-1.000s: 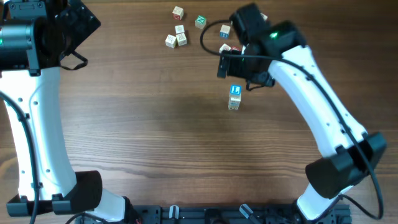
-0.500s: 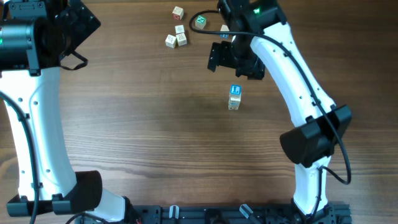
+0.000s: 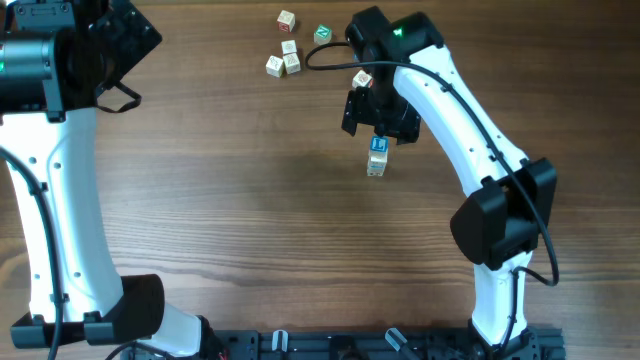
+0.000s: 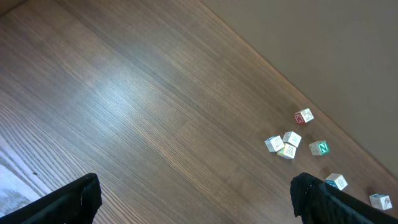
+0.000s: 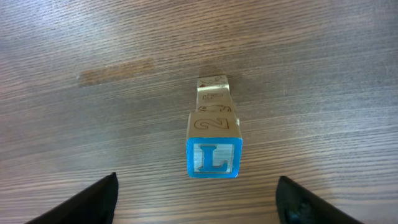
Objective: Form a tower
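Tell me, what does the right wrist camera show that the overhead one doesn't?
Only the right wrist view lets you read a 2 on the side of the tower. Only the overhead view shows the loose cubes scattered beyond it. Both show the tower standing on the wooden table, with the open right gripper close to it.

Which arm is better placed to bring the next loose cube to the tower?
The right arm, I judge. Its gripper hovers open and empty right beside the tower, and the loose cubes lie just beyond it. The left gripper is open too, but far from both.
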Motion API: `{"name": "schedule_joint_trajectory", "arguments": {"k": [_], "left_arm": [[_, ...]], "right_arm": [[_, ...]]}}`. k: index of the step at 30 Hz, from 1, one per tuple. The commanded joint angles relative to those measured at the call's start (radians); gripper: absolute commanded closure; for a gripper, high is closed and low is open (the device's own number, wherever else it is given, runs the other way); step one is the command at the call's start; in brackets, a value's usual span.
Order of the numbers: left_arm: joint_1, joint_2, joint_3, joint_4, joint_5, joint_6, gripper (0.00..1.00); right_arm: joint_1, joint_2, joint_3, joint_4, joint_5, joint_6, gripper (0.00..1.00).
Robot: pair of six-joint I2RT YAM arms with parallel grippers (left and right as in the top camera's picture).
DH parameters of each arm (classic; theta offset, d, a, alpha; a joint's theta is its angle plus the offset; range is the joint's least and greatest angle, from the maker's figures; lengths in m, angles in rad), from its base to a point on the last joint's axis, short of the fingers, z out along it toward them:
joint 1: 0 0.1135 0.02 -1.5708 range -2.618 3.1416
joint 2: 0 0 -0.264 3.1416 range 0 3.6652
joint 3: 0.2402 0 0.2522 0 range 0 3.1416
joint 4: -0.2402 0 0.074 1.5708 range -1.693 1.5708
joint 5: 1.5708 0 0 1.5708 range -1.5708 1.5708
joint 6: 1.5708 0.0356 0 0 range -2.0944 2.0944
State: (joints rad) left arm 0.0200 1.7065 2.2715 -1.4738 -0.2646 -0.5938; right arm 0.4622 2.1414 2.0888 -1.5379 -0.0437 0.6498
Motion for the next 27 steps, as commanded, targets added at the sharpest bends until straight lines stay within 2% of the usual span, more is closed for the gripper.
{"name": "schedule_joint_trajectory", "arguments": {"k": [1,3,6,16,27], "left_arm": [[0.005,-0.018,0.010,0.002,-0.016,-0.014,0.00],[0.005,-0.018,0.010,0.002,-0.016,-0.014,0.00],[0.005,-0.018,0.010,0.002,-0.016,-0.014,0.00],[0.005,-0.018,0.010,0.002,-0.016,-0.014,0.00],[0.005,-0.018,0.010,0.002,-0.016,-0.014,0.00]], "right_arm": [[-0.002,-0.004,-0.037,0.011,0.017,0.008,0.25],[-0.002,-0.004,-0.053,0.019,0.017,0.007,0.27],[-0.002,-0.003,-0.073,0.039,0.017,0.008,0.34],[-0.002,-0.003,-0.088,0.052,0.029,0.004,0.41],[-0.002,-0.003,-0.088,0.068,0.056,-0.019,0.40]]}}
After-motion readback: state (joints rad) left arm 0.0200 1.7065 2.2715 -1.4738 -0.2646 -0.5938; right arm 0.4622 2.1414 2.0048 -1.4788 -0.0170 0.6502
